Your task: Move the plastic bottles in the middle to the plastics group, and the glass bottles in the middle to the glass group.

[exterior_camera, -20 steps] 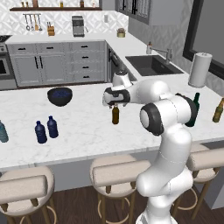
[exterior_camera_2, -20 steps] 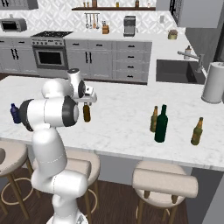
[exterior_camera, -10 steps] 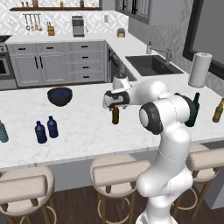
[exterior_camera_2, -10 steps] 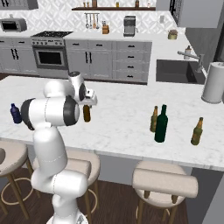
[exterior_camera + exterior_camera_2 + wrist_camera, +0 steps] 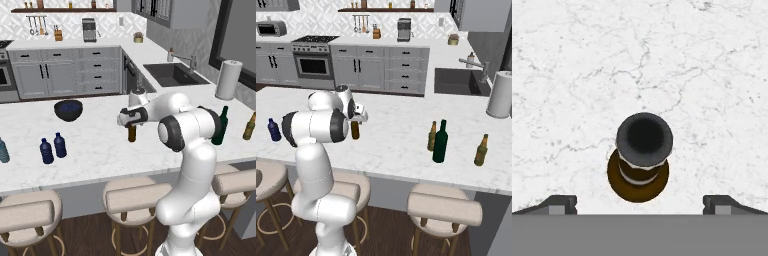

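The slim brown long-necked bottle (image 5: pixel 132 134) stands upright in the middle of the marble counter (image 5: pixel 95 150). My gripper (image 5: pixel 131 121) hangs straight over its top, open. In the hand view the bottle (image 5: pixel 643 157) is seen from above, and the fingertips (image 5: pixel 559 204) stand wide apart on either side of it, not touching. To the left stand two dark blue stubby bottles (image 5: pixel 46 151) and a pale teal one (image 5: pixel 2 150). At the right, the tall dark green bottle (image 5: pixel 441 141) stands between an olive bottle (image 5: pixel 432 136) and an amber bottle (image 5: pixel 481 150).
A dark blue bowl (image 5: pixel 68 109) sits behind the blue bottles. A white paper-towel roll (image 5: pixel 227 80) stands at the far right beside the sink (image 5: pixel 172 74). Stools (image 5: pixel 132 197) line the counter's near edge.
The hand has come down a little toward the top of the brown bottle, jaws still wide. The bottles have not moved.
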Controlling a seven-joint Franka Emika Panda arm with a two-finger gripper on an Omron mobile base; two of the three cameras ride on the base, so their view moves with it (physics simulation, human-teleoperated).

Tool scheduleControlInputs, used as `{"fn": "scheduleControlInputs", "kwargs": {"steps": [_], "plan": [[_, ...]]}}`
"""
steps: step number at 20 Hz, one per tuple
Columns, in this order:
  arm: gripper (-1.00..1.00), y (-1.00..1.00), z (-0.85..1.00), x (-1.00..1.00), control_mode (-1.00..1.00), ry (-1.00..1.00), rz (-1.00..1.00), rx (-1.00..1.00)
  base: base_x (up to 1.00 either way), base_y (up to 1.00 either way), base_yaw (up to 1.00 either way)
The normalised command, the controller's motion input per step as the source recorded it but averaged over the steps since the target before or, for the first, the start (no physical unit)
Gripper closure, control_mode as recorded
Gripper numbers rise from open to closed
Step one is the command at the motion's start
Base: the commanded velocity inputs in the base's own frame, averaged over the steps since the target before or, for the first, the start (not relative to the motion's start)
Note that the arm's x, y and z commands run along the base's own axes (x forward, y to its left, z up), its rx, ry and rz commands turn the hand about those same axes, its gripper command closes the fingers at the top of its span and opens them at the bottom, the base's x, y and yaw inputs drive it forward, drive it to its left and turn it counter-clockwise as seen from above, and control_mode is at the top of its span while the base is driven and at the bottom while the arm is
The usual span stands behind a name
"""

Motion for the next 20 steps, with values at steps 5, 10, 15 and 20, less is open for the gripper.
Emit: {"fn": "scheduleControlInputs", "kwargs": {"steps": [5, 10, 15, 20], "plan": [[-1.0, 0.0, -0.01, 0.09, -1.0, -0.05, 0.0, 0.0, 0.0, 0.0, 0.0], [-1.0, 0.0, -0.01, 0.0, -1.0, -0.05, 0.0, 0.0, 0.0, 0.0, 0.0], [-1.0, 0.01, -0.11, 0.1, -1.0, -0.02, 0.0, 0.0, 0.0, 0.0, 0.0], [-1.0, 0.0, -0.03, 0.01, -1.0, 0.0, 0.0, 0.0, 0.0, 0.0, 0.0]]}}
